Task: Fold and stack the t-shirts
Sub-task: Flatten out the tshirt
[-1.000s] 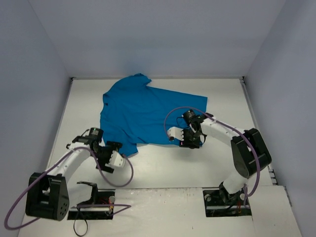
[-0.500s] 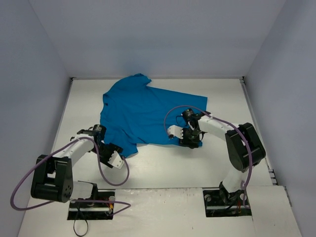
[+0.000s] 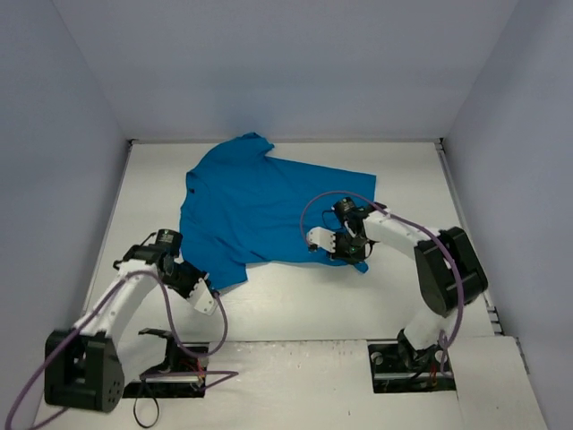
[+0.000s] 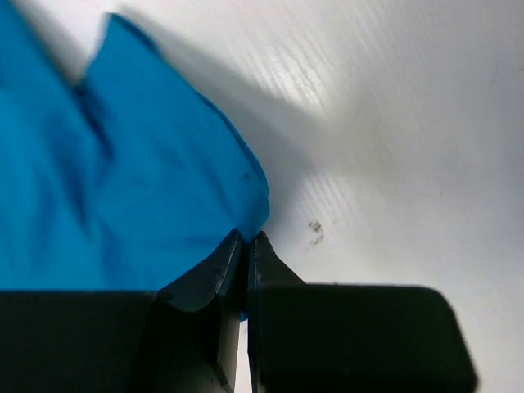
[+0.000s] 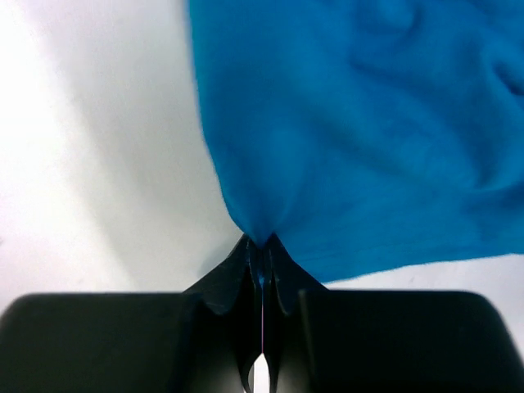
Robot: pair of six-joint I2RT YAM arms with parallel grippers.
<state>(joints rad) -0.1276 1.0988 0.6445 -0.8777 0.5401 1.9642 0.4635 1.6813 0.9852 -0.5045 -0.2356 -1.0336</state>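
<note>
The teal-blue t-shirt (image 3: 260, 202) lies spread and rumpled on the white table, collar toward the left. My left gripper (image 3: 212, 287) sits at its near sleeve. In the left wrist view the left gripper (image 4: 247, 237) is shut, pinching the edge of the t-shirt (image 4: 123, 180). My right gripper (image 3: 353, 254) sits at the near-right hem corner. In the right wrist view the right gripper (image 5: 262, 242) is shut on a gathered point of the t-shirt (image 5: 368, 123), with the cloth fanning out above the tips.
The white table (image 3: 295, 300) is walled by pale panels at the back and on both sides. Purple cables loop off both arms. The arm bases (image 3: 412, 363) stand at the near edge. A small dark speck (image 4: 315, 228) marks the table beside the left fingertips.
Both grippers have closed on the t-shirt; the left one was wide open a second ago. The left arm swung slightly left and nearer. The right hem corner has shifted a little to the right.
</note>
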